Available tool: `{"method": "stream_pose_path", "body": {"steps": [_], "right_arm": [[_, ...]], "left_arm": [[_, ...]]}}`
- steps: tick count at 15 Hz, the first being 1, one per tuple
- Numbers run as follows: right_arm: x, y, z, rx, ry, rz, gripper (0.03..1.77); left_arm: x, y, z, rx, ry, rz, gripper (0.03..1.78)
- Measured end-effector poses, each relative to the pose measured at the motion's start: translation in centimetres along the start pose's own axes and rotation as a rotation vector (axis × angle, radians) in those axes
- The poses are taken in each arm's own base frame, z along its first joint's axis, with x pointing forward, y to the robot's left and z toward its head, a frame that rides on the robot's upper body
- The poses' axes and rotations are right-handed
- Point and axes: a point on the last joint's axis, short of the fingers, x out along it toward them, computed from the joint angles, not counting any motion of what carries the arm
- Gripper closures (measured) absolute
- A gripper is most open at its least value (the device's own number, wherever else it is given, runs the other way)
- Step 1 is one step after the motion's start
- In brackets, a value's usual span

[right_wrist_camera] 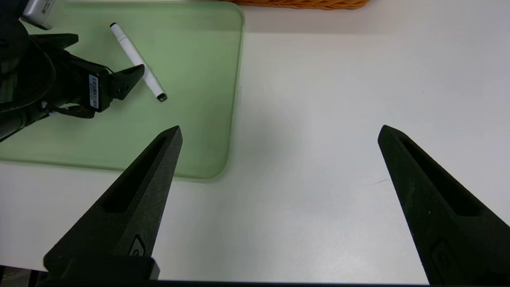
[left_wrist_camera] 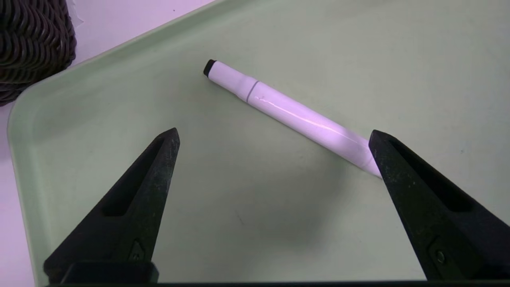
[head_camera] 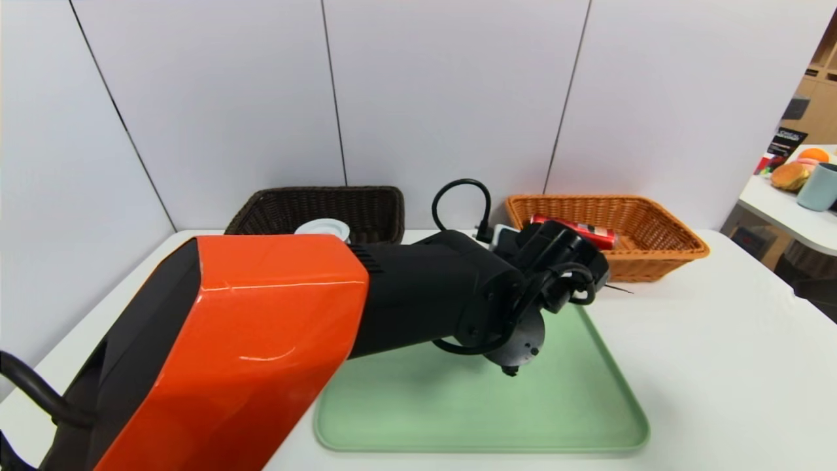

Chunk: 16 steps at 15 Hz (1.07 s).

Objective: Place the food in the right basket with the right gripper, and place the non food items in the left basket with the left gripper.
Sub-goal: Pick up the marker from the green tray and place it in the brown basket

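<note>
Left wrist view, left gripper (left_wrist_camera: 275,135) spread above marker (left_wrist_camera: 291,115), tray (left_wrist_camera: 79,99)

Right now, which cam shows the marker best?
Left wrist view: the marker lies full length on the green tray, between the open left gripper fingers. Right wrist view shows it smaller, beside that gripper. In the head view the left arm hides it.

Pretty plain setup here: a white worktop (head_camera: 719,366) pushed up against a wall of pale grey panels (head_camera: 444,91) with thin dark seams running between them. Off to the right there's a second white table (head_camera: 781,212) (with some clutter on it) and light wooden shelving (head_camera: 820,98) behind that. Lighting's soft and even.
</note>
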Motion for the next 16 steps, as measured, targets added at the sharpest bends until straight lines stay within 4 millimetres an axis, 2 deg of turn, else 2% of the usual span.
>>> {"method": "stream_pose_path", "body": {"steps": [13, 16], "right_arm": [[0.6, 0.0, -0.8, -0.001, 0.029, 0.002, 0.10], [0.7, 0.0, -0.8, -0.005, 0.032, 0.008, 0.10]], "left_arm": [[2.3, -0.1, -0.5, 0.013, 0.006, 0.018, 0.12], [2.6, 0.5, -0.4, 0.055, 0.015, 0.030, 0.12]]}}
